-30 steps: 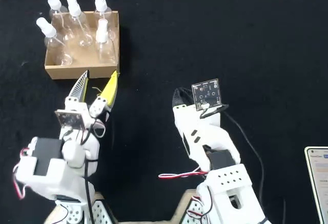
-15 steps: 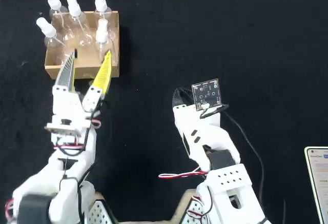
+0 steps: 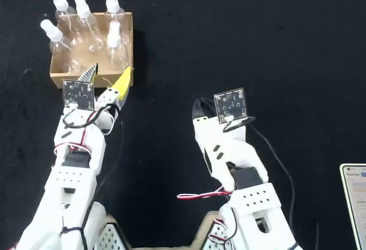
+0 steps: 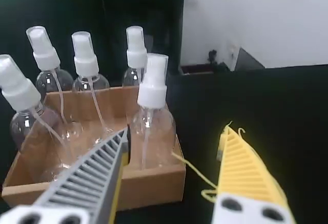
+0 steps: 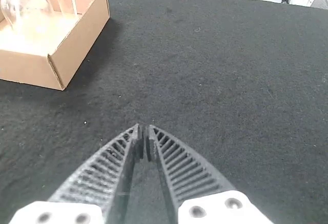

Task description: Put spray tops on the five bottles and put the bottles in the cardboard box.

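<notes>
The cardboard box (image 3: 62, 80) stands at the table's far left with several clear bottles inside, all upright and fitted with white spray tops (image 3: 114, 31). My left gripper (image 3: 107, 74) is open and empty at the box's near wall, its yellow finger (image 3: 122, 80) by the near right corner. In the left wrist view, the grey finger (image 4: 97, 170) and yellow finger (image 4: 243, 170) frame the box (image 4: 148, 183) and the nearest bottle (image 4: 152, 116). My right gripper (image 5: 143, 131) is shut and empty over bare cloth at mid-table (image 3: 198, 108).
Black cloth covers the whole table (image 3: 257, 44). A white device with a screen (image 3: 354, 198) lies at the near right edge. Cables and gear sit beyond the table's far edge. The box (image 5: 56, 39) lies off to the side in the right wrist view.
My left gripper rose slightly at the box's front wall, and its wrist tilted up; it stayed open. The right arm has not moved.
</notes>
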